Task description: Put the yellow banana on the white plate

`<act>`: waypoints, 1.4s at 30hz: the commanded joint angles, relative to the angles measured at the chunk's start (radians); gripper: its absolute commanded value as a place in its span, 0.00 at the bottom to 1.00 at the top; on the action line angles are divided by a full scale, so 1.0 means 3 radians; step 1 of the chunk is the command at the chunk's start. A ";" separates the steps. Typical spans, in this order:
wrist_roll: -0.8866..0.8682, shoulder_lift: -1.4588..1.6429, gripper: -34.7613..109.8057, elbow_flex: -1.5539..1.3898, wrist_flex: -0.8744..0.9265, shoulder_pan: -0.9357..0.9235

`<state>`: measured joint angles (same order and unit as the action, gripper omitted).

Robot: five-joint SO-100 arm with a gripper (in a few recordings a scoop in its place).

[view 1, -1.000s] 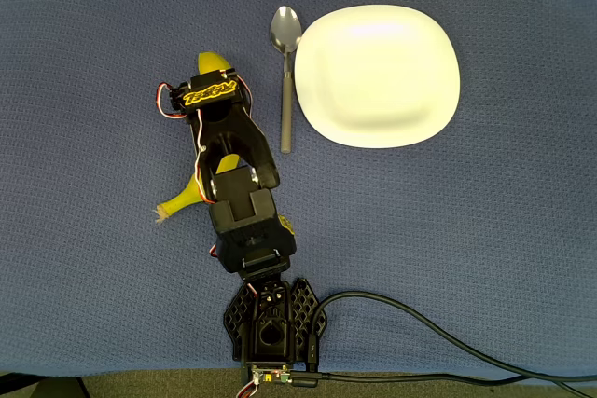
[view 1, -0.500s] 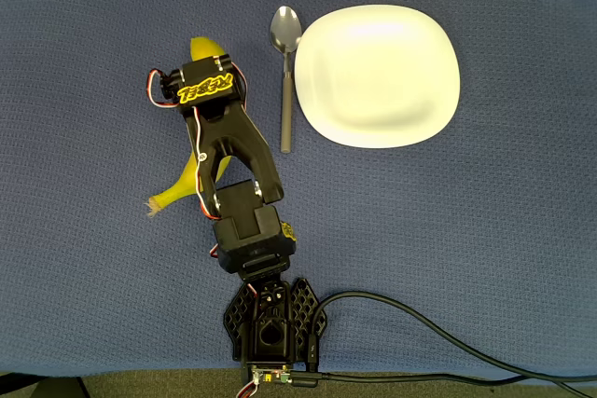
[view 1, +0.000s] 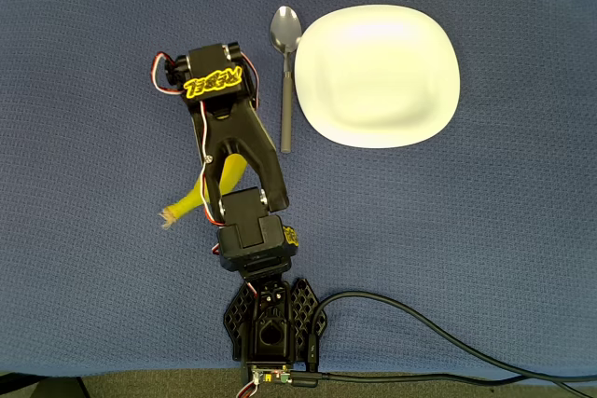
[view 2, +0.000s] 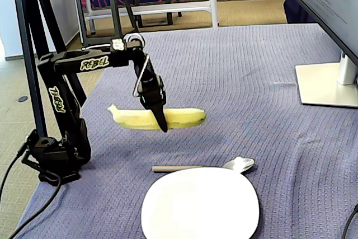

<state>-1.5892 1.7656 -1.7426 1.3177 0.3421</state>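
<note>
The yellow banana (view 2: 182,117) hangs level above the blue cloth in the fixed view, with my black gripper (view 2: 162,122) shut on its middle from above. In the overhead view the banana (view 1: 228,174) shows between the arm's struts, its stem end (view 1: 173,216) pointing lower left and its other end hidden under the wrist. The white plate (view 1: 378,76) lies at the upper right of the overhead view, to the right of the banana, with nothing on it. In the fixed view the plate (view 2: 200,205) sits at the bottom, nearer the camera than the banana.
A grey metal spoon (view 1: 286,72) lies between the arm and the plate's left rim, seen in the fixed view just behind the plate (view 2: 201,167). A monitor stand (view 2: 327,85) stands at the right. A black cable (view 1: 420,333) runs from the arm's base.
The wrist has swung slightly right toward the spoon with the banana in it. The banana's far tip, visible past the wrist earlier, is now hidden under it.
</note>
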 commanded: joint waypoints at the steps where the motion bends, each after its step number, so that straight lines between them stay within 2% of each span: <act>1: 0.0082 0.0164 0.24 0.0506 0.0210 -0.0169; 20: 0.1468 0.0107 0.24 0.0486 0.0220 -0.0946; 28: 0.1708 0.0015 0.24 0.0527 -0.0205 -0.1253; 42: 0.3032 -0.0215 0.24 0.0793 -0.0389 -0.1600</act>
<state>-0.7716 1.6828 -1.6045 1.2287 -0.1197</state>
